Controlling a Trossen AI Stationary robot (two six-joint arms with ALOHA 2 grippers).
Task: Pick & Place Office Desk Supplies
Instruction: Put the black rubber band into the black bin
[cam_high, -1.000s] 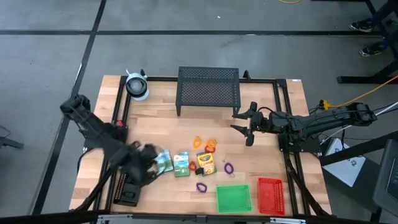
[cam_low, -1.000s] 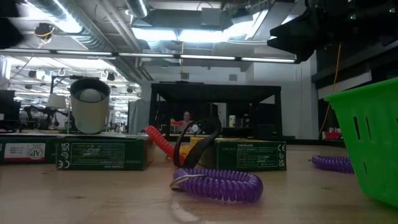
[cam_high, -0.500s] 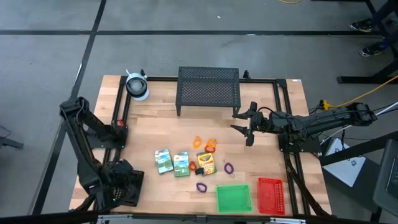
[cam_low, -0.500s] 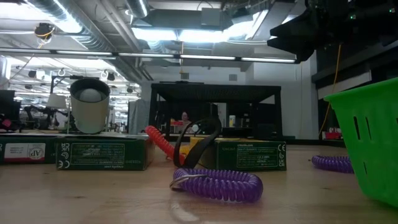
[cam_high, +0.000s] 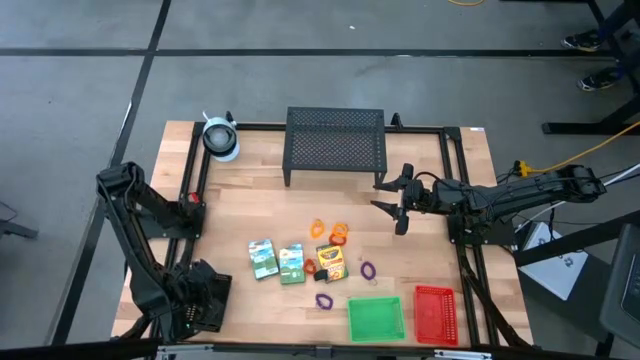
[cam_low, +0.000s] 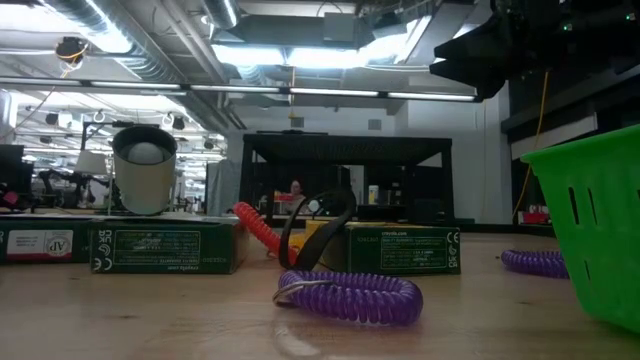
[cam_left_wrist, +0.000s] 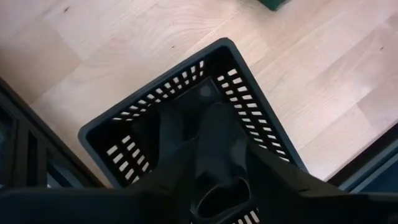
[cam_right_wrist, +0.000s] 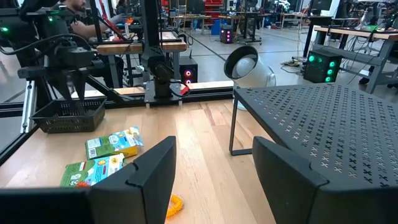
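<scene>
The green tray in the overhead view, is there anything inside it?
No, the green tray shows only its bare mesh floor, and the nearest purple loop lies on the table beside it.

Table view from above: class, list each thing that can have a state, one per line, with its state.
Black tray: upright, under the left gripper.
Green tray: upright, empty.
Red tray: upright, empty.
Crayon box: lying flat.
Right gripper: jaws open, holding nothing.

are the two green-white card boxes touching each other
Apart. The high view shows a strip of bare wood between the left card box and the right card box.
</scene>
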